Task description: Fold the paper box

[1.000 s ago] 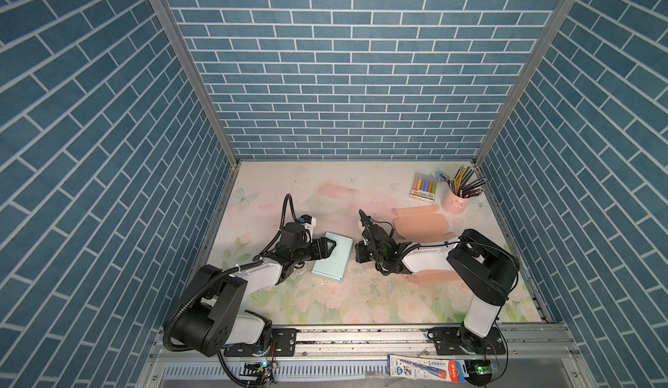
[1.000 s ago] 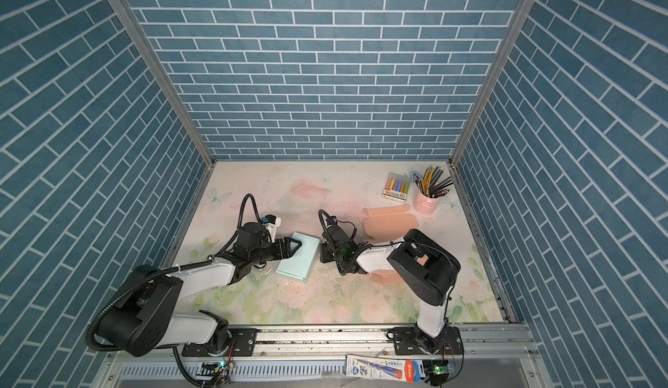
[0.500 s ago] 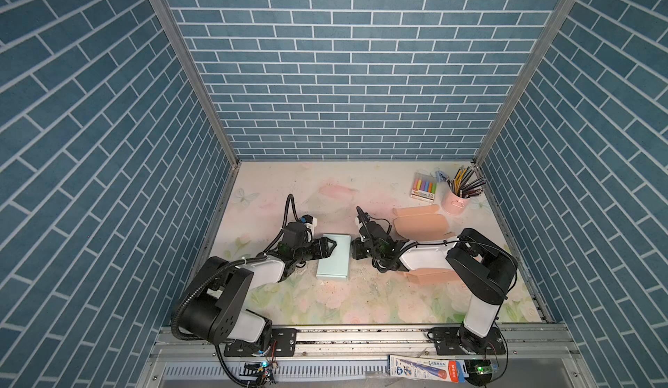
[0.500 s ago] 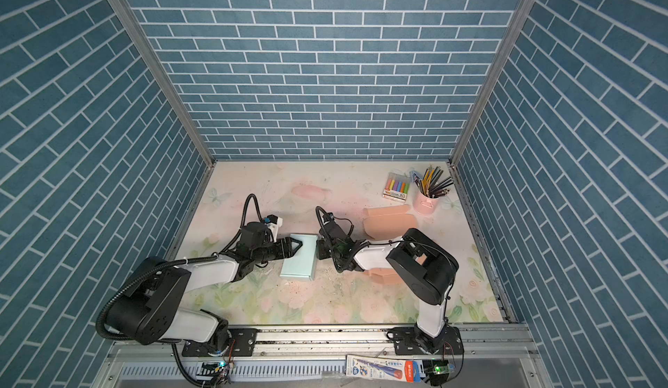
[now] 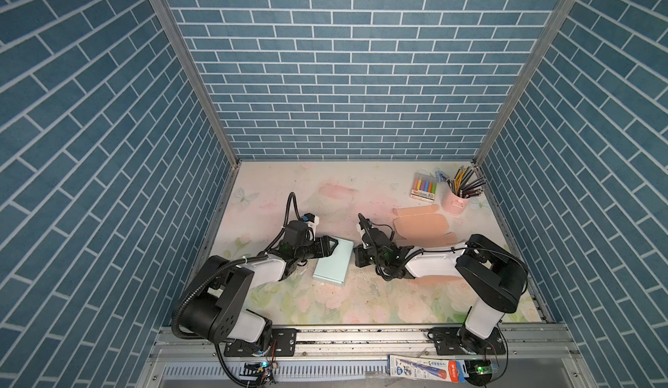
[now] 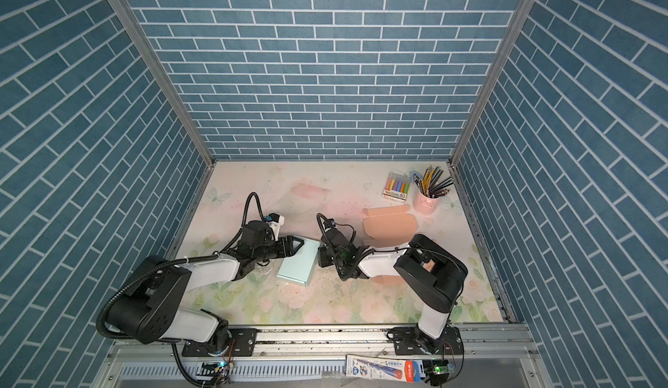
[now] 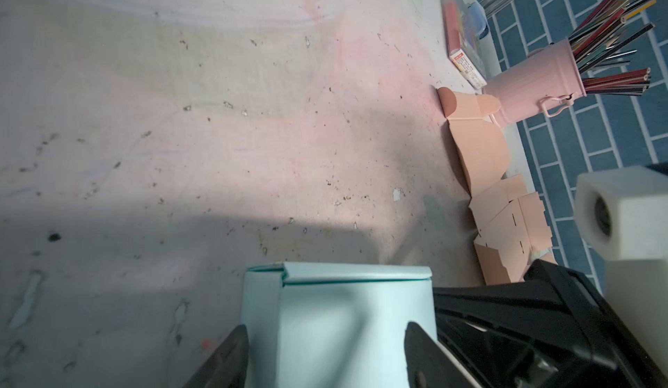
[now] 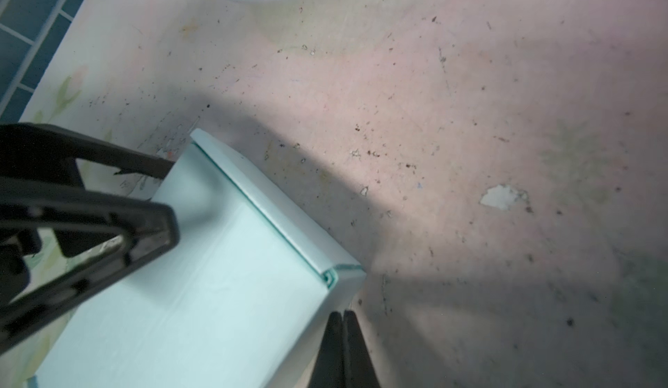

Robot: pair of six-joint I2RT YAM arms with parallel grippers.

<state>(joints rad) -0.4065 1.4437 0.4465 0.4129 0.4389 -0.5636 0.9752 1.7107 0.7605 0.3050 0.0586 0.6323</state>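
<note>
The left gripper (image 5: 331,246) sits low at the far left corner of the pale mint-green paper box (image 5: 334,265) with its jaws spread wide. In the left wrist view one finger runs along a side wall and the other lies over the top face, so it brackets the box rather than pinching it. The box lies flat on the floral-printed tabletop (image 5: 325,303) between the arms and looks nearly closed. The tuck flap (image 8: 289,223) at its far end shows a thin gap at one corner. The right gripper (image 8: 341,330), fingers pressed into one blunt tip, is just beside the opposite side wall near that corner.

The step appears to be seating that flap. I judge the left should brace while the right nudges low by the crease, and gently, since thin card dents and the box can skid. Flat salmon-pink card blanks (image 5: 421,223) lie on the right.
</note>
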